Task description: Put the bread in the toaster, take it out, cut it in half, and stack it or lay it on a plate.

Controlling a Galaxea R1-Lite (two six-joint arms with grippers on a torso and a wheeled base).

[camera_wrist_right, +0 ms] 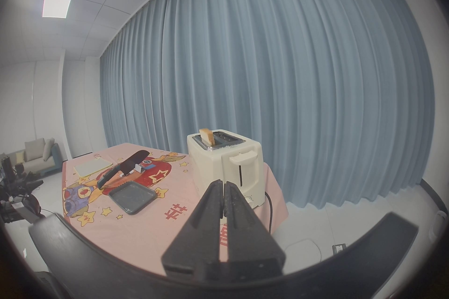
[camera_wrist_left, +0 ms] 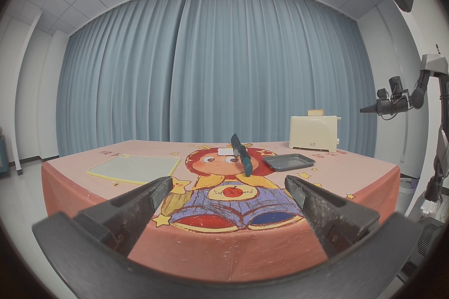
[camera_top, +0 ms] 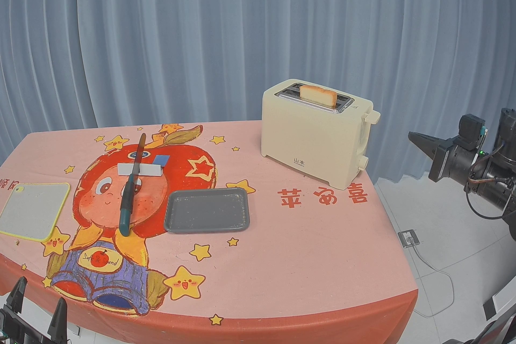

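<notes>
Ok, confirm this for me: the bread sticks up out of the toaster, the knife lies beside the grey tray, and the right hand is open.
One thing is wrong: the right hand is shut, its fingers pressed together, as the right wrist view shows. The rest holds: the bread sticks up out of the toaster, and the knife lies beside the grey tray.

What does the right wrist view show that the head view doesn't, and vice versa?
Right wrist adds: the toaster's cord running down off the table, a sofa across the room, the right gripper close up, fingers shut. Head adds: the left gripper at the table's near edge, fingers open. Shared: bread standing in the toaster slot, knife, grey tray, cutting board.
</notes>
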